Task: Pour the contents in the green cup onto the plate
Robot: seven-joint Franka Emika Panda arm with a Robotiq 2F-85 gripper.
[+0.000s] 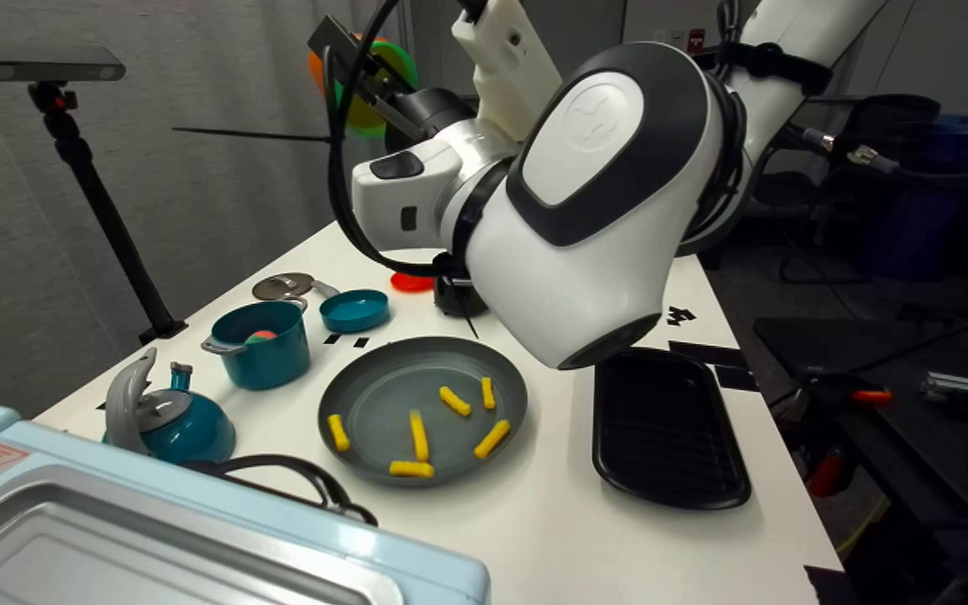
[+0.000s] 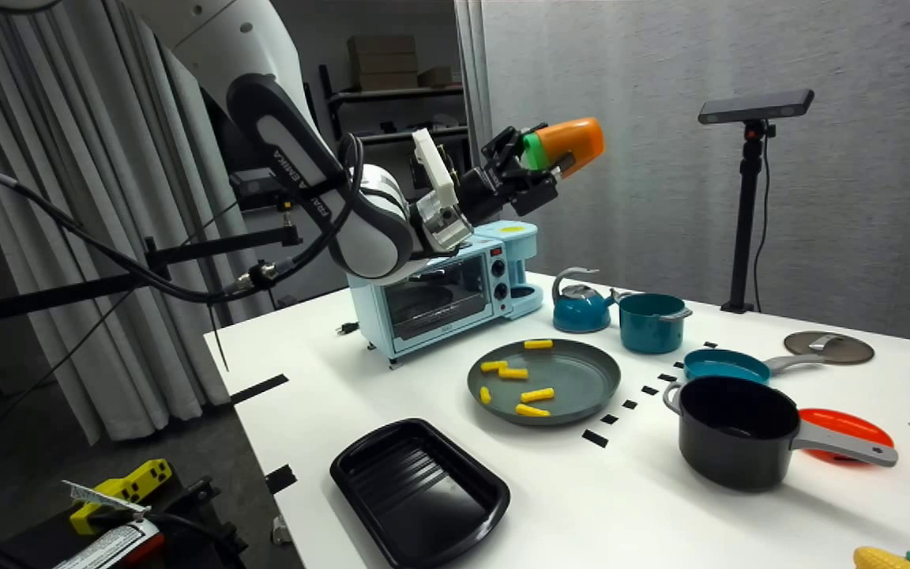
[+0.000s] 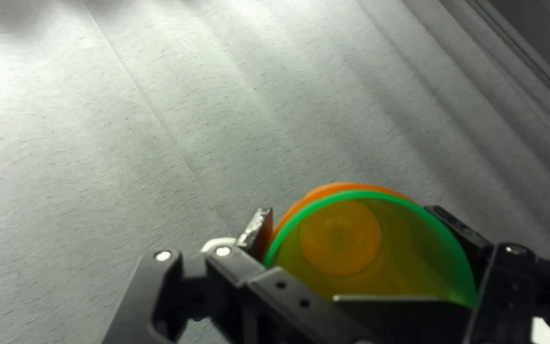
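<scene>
- Okay, closest in, my gripper is clamped on the green cup, a finger to each side; I spot no sticks inside, though gripper parts hide its lower edge.
- An orange shell wraps the cup; a second cup or not, I can't tell.
- What my next move turns on: the cup's long axis leans, closed end outward and slightly higher, mouth facing back toward my wrist.
- Below, well apart, lies the plate, roughly under the cup as I judge it.
- Six of the contents show on it in both exterior views; one yellow stick is blurred at its top, so I can't swear it's at rest.
- I'd call the pour all but done, and would draw clear before righting the cup.
- Underneath, flat white table; black tray near the plate, teal pot and kettle across from it.
- Past those, a light blue oven; last, a grey curtain.
</scene>
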